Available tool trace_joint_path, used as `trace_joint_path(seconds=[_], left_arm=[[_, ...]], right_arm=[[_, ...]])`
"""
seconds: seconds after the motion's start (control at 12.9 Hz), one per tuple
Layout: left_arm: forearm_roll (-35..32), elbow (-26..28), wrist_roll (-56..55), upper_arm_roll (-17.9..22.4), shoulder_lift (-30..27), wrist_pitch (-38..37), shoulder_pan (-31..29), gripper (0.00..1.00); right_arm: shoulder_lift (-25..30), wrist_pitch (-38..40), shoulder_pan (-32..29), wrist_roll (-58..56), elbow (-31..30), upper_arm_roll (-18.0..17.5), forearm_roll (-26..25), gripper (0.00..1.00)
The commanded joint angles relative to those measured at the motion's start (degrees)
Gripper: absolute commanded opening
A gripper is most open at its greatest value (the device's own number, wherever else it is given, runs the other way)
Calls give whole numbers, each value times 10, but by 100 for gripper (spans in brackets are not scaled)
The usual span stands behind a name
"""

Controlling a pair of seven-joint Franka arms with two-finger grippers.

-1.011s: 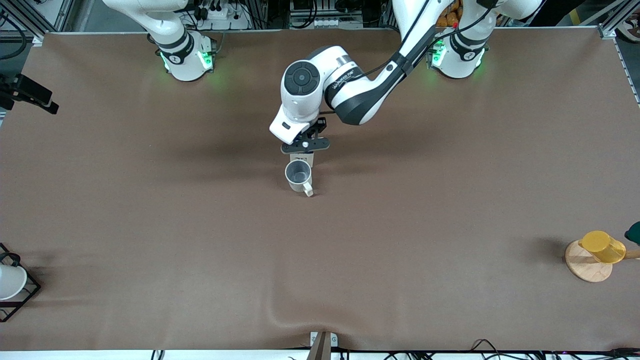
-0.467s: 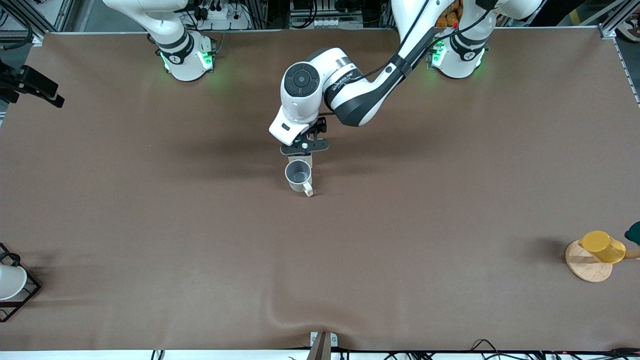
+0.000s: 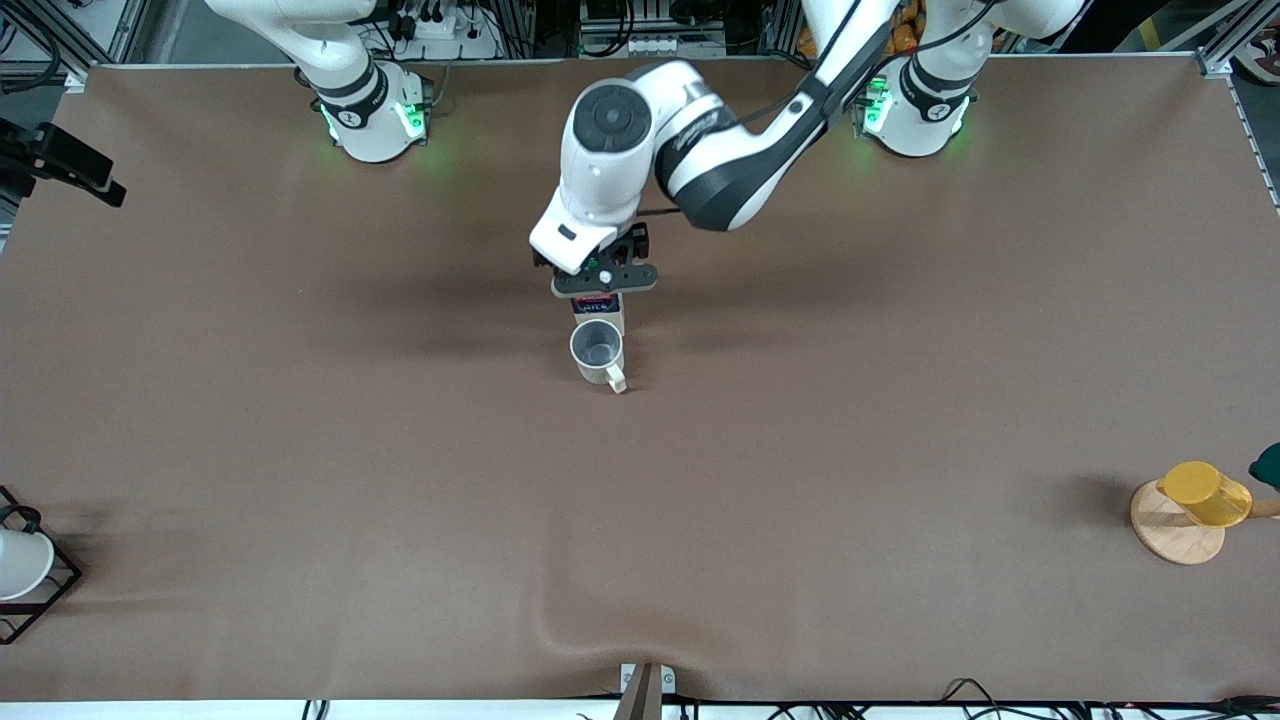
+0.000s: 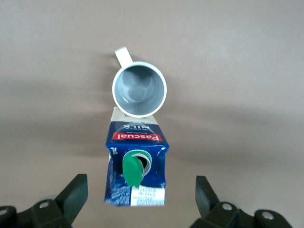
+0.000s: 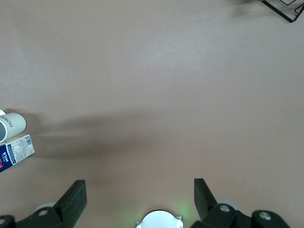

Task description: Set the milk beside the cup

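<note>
The milk (image 3: 598,308), a dark blue carton with a red band and green cap, stands upright on the brown table. It is right beside the off-white cup (image 3: 598,352), farther from the front camera, and touches or nearly touches it. My left gripper (image 3: 603,280) hangs over the milk, open and empty. In the left wrist view its fingers (image 4: 76,190) stand wide on either side of the milk (image 4: 137,166), clear of it, with the cup (image 4: 139,89) upright by the carton. My right gripper (image 5: 140,192) waits open, high in front of its own base. The right wrist view also shows the milk (image 5: 14,151) and cup (image 5: 10,126).
A yellow plastic cup (image 3: 1205,493) hangs on a wooden stand with a round base at the left arm's end, near the front. A white cup in a black wire frame (image 3: 20,565) sits at the right arm's end.
My left gripper has risen off the milk, so the carton's top now shows. The milk and the cup have not moved.
</note>
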State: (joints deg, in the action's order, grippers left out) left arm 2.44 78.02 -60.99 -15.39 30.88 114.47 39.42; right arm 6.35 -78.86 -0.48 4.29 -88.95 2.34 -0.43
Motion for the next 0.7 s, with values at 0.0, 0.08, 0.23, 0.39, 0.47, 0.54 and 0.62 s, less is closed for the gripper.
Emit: trace_joint_path(seconds=[0.0, 0.08, 0.23, 0.39, 0.47, 0.54, 0.62], left_arm=[[-3, 13, 5, 3, -80, -35, -54, 100], [-4, 16, 7, 2, -111, -50, -92, 100], [-5, 16, 13, 1, -155, -91, -154, 100], [-22, 17, 58, 2, -183, -131, -202, 100], [-49, 17, 97, 1, -194, -153, -222, 100], [-71, 17, 151, 1, -204, -176, -239, 100], [-80, 17, 211, 1, -210, -201, -260, 100]], right_arm=[[10, 9, -2, 8, 1, -6, 3, 100], [10, 9, -1, 8, 1, -6, 3, 100], [10, 10, 3, 5, 1, -5, 3, 100], [15, 16, 0, 1, 0, 0, 3, 100], [20, 18, 0, 2, -1, 1, 3, 100], [19, 17, 0, 3, 0, 0, 3, 100], [19, 16, 2, 4, -1, -1, 3, 100]])
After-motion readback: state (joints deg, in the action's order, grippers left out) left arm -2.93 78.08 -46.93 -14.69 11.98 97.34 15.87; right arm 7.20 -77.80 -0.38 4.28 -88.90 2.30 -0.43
